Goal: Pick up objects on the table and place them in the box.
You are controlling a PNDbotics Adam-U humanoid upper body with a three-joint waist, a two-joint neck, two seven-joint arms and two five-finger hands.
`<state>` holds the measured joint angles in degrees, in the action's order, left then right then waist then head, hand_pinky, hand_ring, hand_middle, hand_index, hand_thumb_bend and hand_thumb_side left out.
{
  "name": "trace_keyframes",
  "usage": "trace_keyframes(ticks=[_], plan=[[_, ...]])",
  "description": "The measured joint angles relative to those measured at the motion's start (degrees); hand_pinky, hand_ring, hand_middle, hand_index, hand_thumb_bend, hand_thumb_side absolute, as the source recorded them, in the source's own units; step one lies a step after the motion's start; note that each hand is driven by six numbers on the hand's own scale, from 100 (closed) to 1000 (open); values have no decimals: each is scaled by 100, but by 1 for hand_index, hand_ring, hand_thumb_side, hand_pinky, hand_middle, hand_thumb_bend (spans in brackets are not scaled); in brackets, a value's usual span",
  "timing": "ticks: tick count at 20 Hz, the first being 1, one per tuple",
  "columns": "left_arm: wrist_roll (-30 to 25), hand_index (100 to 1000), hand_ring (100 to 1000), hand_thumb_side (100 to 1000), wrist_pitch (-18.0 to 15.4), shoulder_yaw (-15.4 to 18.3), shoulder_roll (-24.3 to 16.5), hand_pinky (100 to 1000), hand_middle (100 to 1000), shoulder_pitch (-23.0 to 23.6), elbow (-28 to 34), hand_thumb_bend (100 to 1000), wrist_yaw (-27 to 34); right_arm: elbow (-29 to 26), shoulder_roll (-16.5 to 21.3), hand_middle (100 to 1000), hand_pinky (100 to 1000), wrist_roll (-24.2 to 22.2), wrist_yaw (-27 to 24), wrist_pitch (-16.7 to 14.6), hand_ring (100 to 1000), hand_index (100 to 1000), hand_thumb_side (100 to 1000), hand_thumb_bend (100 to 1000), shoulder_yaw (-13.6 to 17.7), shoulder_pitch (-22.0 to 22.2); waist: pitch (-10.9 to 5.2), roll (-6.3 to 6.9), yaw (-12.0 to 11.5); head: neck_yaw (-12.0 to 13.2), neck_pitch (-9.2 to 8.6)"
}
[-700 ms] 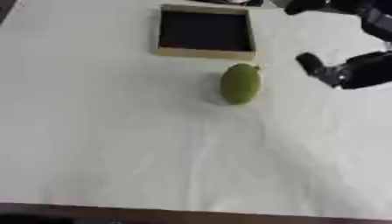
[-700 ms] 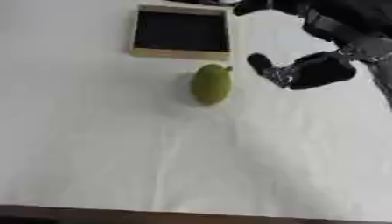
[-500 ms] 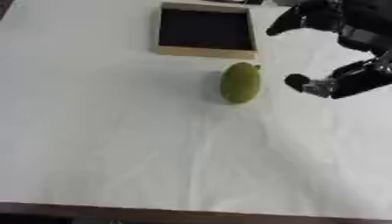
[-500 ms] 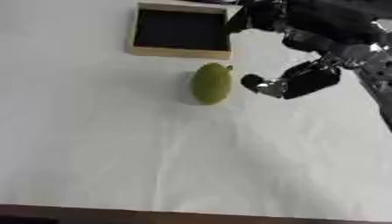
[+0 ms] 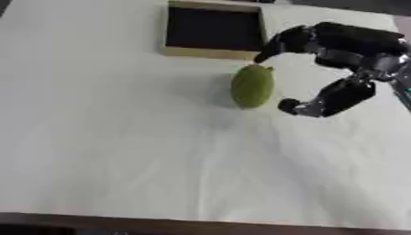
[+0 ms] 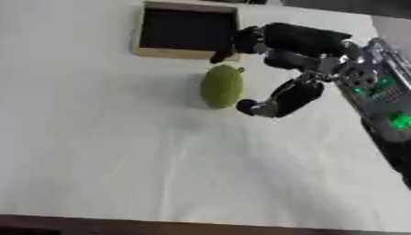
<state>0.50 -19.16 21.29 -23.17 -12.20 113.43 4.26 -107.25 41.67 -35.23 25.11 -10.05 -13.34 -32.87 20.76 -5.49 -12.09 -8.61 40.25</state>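
A green oval fruit lies on the white table, just in front of the box, a shallow wooden tray with a black inside that holds nothing I can see. My right hand comes in from the right and hovers beside the fruit's right side. Its fingers arch over the fruit's far end and its thumb reaches toward the near right side. The hand is open and there is still a gap between it and the fruit. My left hand is out of view.
The white cloth-covered table stretches wide to the left and front of the fruit. Its dark front edge runs along the bottom. My right forearm with a green light crosses the right side.
My right hand has moved left and closer to the fruit, its fingers spreading around it. The fruit and the box have stayed put.
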Motion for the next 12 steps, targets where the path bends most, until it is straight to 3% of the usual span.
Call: trace_keyframes(ticks=[12], plan=[[-71, 763, 746, 567, 21, -31, 1, 678, 747, -2, 0, 100, 23, 689, -458, 816, 899, 299, 968, -89, 906, 876, 100, 363, -154, -267, 13, 1, -27, -13, -7]])
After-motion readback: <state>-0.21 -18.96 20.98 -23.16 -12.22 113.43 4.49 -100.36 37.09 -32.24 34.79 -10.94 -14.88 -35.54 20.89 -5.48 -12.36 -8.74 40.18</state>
